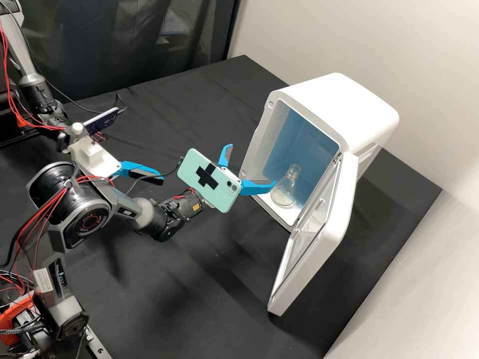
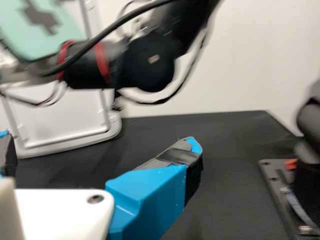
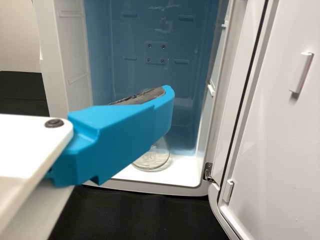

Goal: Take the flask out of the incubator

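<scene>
Right hand [image 1: 252, 165] wide open at incubator [image 1: 339, 104] mouth, flask [image 1: 288, 189] upright inside, just beyond.

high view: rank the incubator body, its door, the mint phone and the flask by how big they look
1. incubator body
2. door, open
3. phone
4. flask, clearly the smallest
</scene>
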Robot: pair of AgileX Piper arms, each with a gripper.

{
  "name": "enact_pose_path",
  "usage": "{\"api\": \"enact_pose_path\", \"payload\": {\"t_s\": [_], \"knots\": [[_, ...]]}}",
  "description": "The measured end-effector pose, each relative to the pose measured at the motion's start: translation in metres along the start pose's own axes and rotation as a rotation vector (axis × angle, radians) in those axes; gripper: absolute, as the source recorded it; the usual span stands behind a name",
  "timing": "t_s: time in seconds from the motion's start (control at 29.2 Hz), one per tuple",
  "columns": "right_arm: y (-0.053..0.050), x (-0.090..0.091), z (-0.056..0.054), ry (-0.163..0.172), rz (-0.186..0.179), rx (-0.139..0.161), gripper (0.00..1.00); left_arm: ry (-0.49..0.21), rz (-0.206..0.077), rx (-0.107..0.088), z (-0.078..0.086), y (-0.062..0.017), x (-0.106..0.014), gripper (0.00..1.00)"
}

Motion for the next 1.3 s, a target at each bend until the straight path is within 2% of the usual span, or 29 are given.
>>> {"api": "enact_pose_path", "payload": {"t_s": [0.21, 0.27, 0.41, 0.45, 0.48, 0.51, 0.69, 0.89, 1.06, 1.3], "knots": [[0.000, 0.000, 0.000, 0.000, 0.000, 0.000, 1.00, 0.071, 0.015, -0.008, -0.024, 0.0072, 0.001, 1.00], [0.000, 0.000, 0.000, 0.000, 0.000, 0.000, 1.00, 0.093, 0.025, -0.017, -0.032, 0.0098, 0.001, 1.00], [0.000, 0.000, 0.000, 0.000, 0.000, 0.000, 1.00, 0.143, 0.036, -0.055, -0.049, 0.0138, 0.000, 1.00], [0.000, 0.000, 0.000, 0.000, 0.000, 0.000, 1.00, 0.158, 0.042, -0.072, -0.054, 0.0157, -0.001, 1.00], [0.000, 0.000, 0.000, 0.000, 0.000, 0.000, 1.00, 0.165, 0.046, -0.078, -0.056, 0.0166, -0.002, 1.00], [0.000, 0.000, 0.000, 0.000, 0.000, 0.000, 1.00, 0.177, 0.049, -0.096, -0.060, 0.0182, -0.003, 1.00], [0.000, 0.000, 0.000, 0.000, 0.000, 0.000, 1.00, 0.212, 0.084, -0.141, -0.073, 0.0274, -0.010, 1.00], [0.000, 0.000, 0.000, 0.000, 0.000, 0.000, 1.00, 0.244, 0.101, -0.151, -0.083, 0.0317, -0.016, 1.00], [0.000, 0.000, 0.000, 0.000, 0.000, 0.000, 1.00, 0.259, 0.109, -0.173, -0.087, 0.0330, -0.021, 1.00], [-0.001, 0.000, 0.000, -0.002, -0.001, 0.003, 1.00, 0.261, 0.109, -0.174, -0.087, 0.0331, -0.024, 1.00]]}}
